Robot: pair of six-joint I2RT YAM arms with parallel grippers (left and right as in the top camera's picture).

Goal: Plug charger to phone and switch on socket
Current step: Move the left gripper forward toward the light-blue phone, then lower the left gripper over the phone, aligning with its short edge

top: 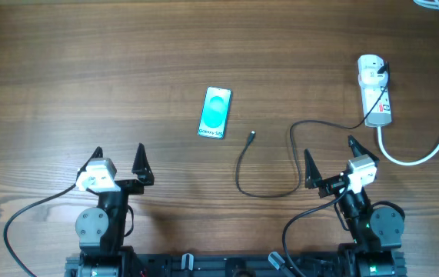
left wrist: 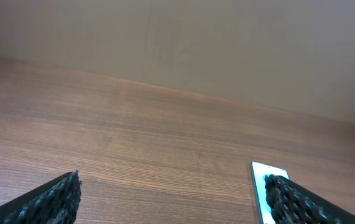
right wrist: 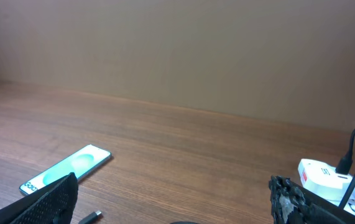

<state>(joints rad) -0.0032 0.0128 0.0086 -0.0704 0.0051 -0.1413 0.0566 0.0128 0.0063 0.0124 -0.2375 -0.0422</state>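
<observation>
As the wrist views show, the brown wood-grain worktop (top: pixel 88 61) meets a plain beige wall. One phone (top: pixel 215 112) lies mid-worktop, screen up. One charger (top: pixel 251 138): tip near the phone, not touching; far end at the one socket (top: pixel 374 92). Left gripper (top: pixel 119 150) and right gripper (top: pixel 328 148): fingers spread.

teal phone (right wrist: pixel 65 169), charger tip (right wrist: pixel 91 217), white socket (right wrist: pixel 320 177)

The phone (top: pixel 215 112) lay flat, teal screen up and slightly tilted. The charger (top: pixel 269 195), a thin black cable, ran from the white socket (top: pixel 374 91) at far right and looped. Its connector tip (top: pixel 251 137) rested near the phone, not touching it.
</observation>
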